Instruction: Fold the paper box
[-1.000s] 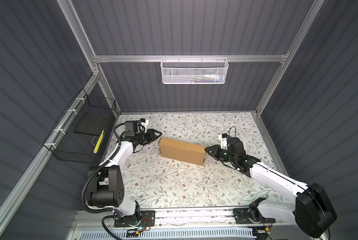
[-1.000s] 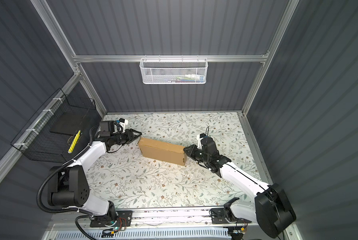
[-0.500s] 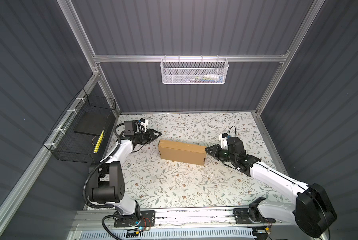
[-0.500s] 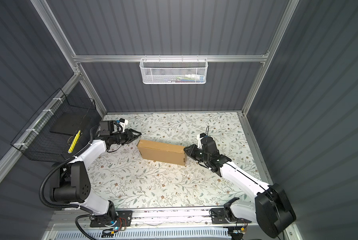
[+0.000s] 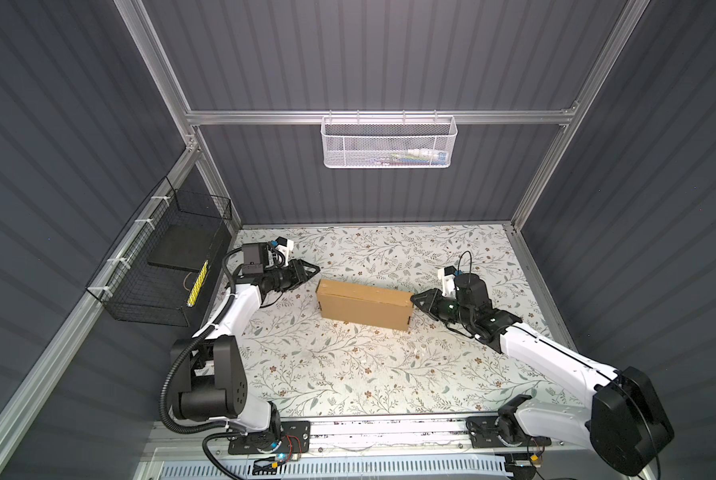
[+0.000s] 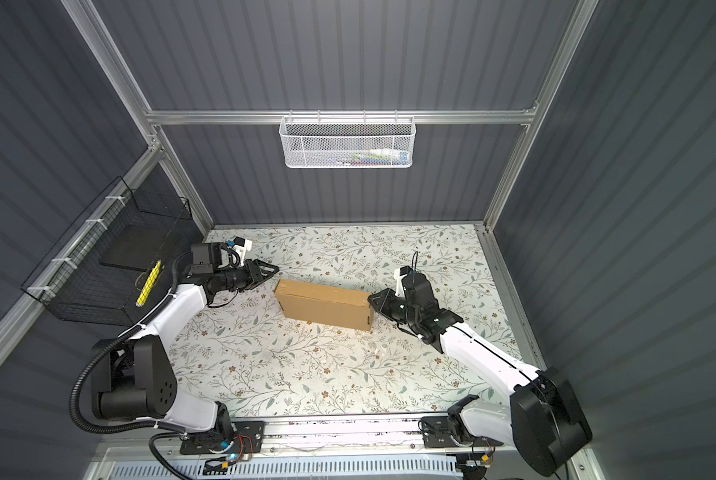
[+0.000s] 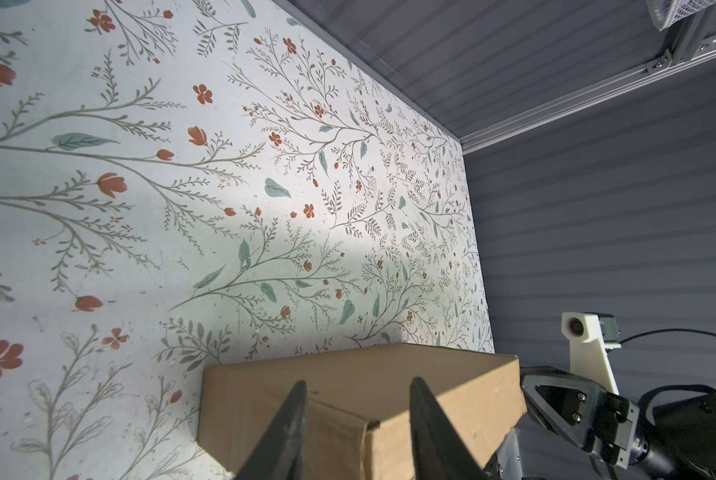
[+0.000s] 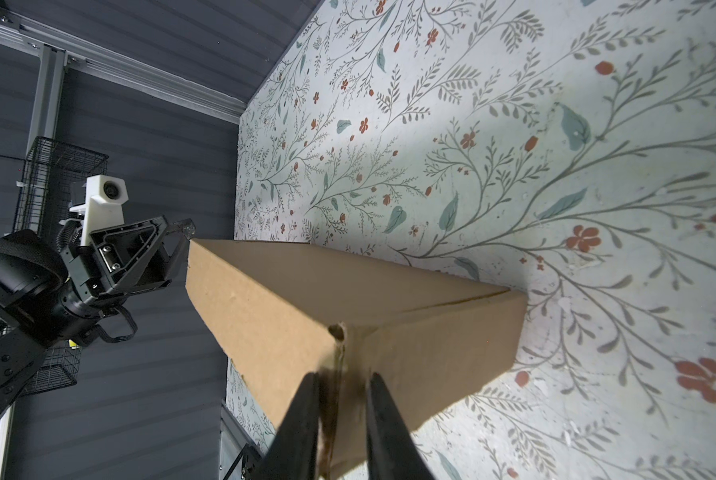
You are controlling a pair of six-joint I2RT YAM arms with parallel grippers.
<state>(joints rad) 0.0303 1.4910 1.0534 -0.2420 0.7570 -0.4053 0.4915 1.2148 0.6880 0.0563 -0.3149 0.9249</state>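
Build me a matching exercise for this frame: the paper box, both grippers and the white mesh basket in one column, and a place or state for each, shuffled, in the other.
Things
1. paper box
2. left gripper
3. right gripper
4. white mesh basket

Places or states
a. hung on the back rail
b. jaws astride a corner of the box
c. closed up, lying on the floral table
d. open, holding nothing, just short of the box's end

Pairs: 1-c, 2-d, 3-b, 4-a
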